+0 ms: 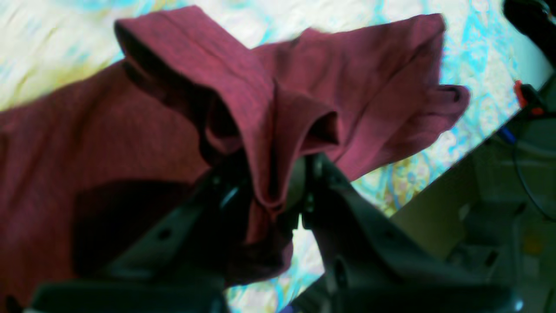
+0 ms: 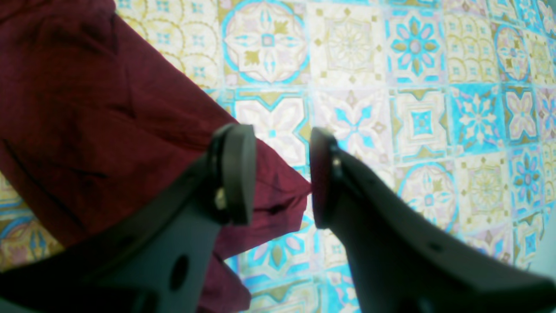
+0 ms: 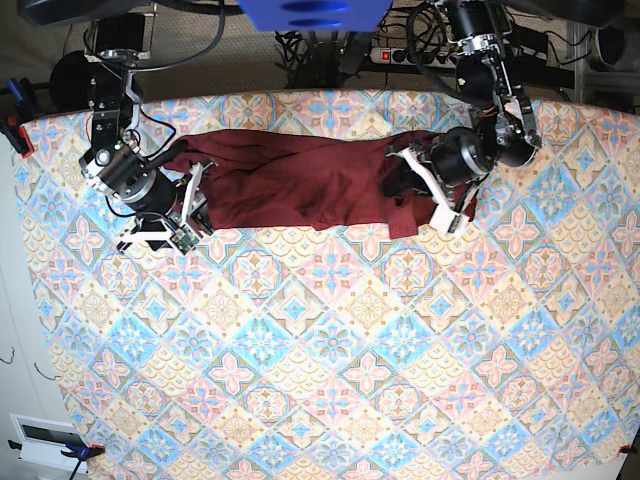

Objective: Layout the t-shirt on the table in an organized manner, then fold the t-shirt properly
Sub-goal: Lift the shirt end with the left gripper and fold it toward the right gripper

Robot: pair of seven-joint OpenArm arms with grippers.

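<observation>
The dark maroon t-shirt (image 3: 300,180) lies stretched left to right along the far part of the table (image 3: 330,350). My left gripper (image 3: 408,185) is at the shirt's right end. In the left wrist view it (image 1: 278,195) is shut on a bunched fold of the t-shirt (image 1: 347,74) and holds it above the table (image 1: 478,65). My right gripper (image 3: 190,215) is at the shirt's left end. In the right wrist view it (image 2: 278,178) is open well above the table (image 2: 412,87). A corner of the t-shirt (image 2: 87,108) lies under its left finger (image 2: 236,174) and reaches into the gap.
The table's far edge runs close behind the shirt, with a power strip and cables (image 3: 400,55) beyond it. A red clamp (image 1: 523,93) sits at the table edge near my right gripper. Another clamp (image 3: 15,130) is on the left edge.
</observation>
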